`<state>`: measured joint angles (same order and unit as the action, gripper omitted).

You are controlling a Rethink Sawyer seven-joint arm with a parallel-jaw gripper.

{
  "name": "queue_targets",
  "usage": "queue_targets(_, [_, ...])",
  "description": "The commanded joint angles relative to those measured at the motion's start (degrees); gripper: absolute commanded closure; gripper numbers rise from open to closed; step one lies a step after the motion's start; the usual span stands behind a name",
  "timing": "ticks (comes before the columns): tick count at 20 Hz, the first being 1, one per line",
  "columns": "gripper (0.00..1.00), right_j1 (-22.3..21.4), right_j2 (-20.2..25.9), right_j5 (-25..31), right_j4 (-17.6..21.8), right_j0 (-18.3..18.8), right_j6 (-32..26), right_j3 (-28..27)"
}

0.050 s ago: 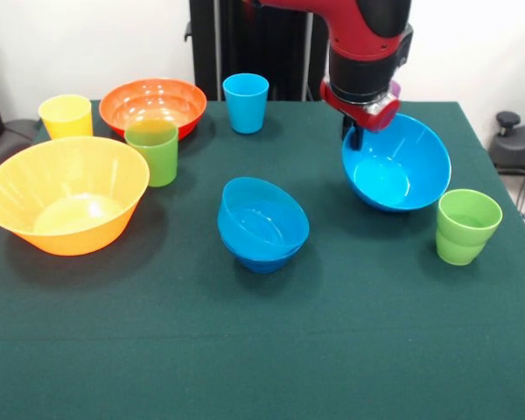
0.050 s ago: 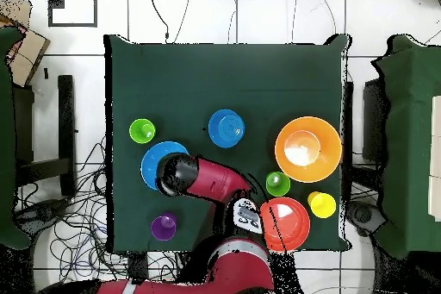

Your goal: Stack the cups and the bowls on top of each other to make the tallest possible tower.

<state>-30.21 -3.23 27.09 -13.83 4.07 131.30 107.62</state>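
Observation:
My gripper (image 1: 357,133) is shut on the left rim of the big light blue bowl (image 1: 395,164), which hangs tilted with its mouth toward the camera; from above, the arm covers part of this bowl (image 2: 153,161). A medium blue bowl (image 1: 262,223) leans at the table's middle, seemingly nested with a darker blue one. The big yellow-orange bowl (image 1: 66,206) and the orange-red bowl (image 1: 153,105) stand at the left. Cups stand singly: yellow (image 1: 66,115), green (image 1: 152,150), light blue (image 1: 246,102), green (image 1: 466,226). A purple cup (image 2: 164,226) stands upright on the table near the arm.
The dark green table cloth (image 1: 262,350) runs to the front edge. A second green-covered table (image 2: 413,135) stands off to one side, and cables lie on the floor around the table.

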Motion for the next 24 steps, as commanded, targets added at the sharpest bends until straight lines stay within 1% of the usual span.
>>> queue_targets(1, [1.0,1.2,3.0,2.8,3.0,-1.6,2.2,-2.3])
queue_targets(3, [1.0,1.4,2.9,1.5,3.7,-2.3,1.9,-2.1])
queue_targets(10, [1.0,2.2,3.7,-2.0,5.6,-1.6,0.1,-0.5])
queue_targets(15, [1.0,2.0,3.7,-2.7,7.4,-1.5,-0.7,-0.1])
queue_targets(21, [1.0,1.8,2.8,-3.3,9.7,-3.2,-0.4,0.5])
queue_targets(24, [1.0,0.7,2.0,-3.1,11.1,-4.6,-0.2,1.1])
